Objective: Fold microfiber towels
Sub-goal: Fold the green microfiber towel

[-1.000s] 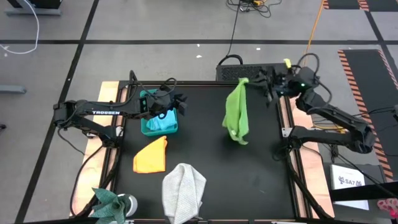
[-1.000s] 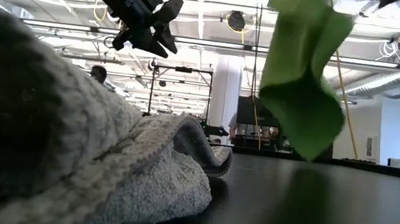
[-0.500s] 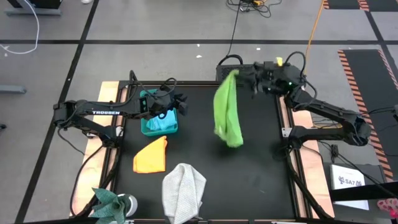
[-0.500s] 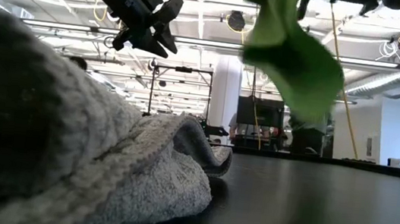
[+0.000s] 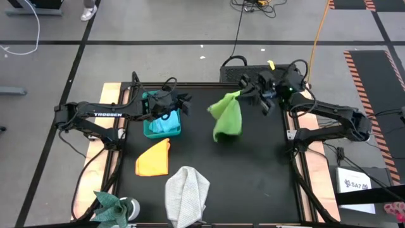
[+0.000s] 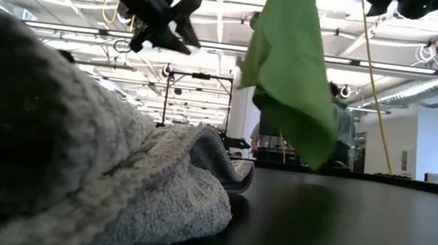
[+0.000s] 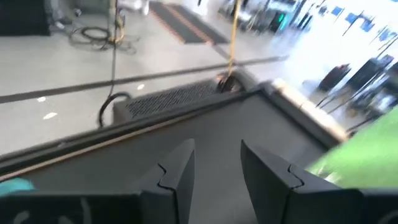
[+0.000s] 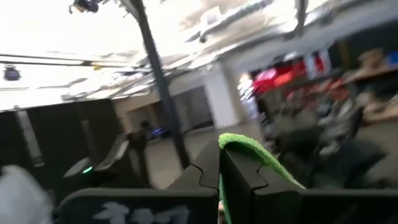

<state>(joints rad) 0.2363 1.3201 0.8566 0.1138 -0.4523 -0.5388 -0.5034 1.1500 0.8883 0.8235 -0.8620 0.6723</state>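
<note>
The lime green towel [image 5: 227, 118] has swung left, pinched in the right claw [image 5: 243, 93]; "TROSSEN" marks the left arm [image 5: 107, 114].

Left arm reaches across from the left; left gripper [image 5: 179, 103] raised, 2 fingers [image 7: 177, 177] parted, nothing between them. Right arm bent, right gripper [image 5: 243, 93] raised at far side, fingers clamped together.

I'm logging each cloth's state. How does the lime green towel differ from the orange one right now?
The lime green towel hangs in the air, pinched at a corner by the right gripper; the orange towel lies on the table, touched by no gripper. The green one droops in loose folds; the orange one lies flat in a neat shape. The green one hangs over the table's middle; the orange one lies nearer the left arm's side. Both are small soft cloths.
</note>
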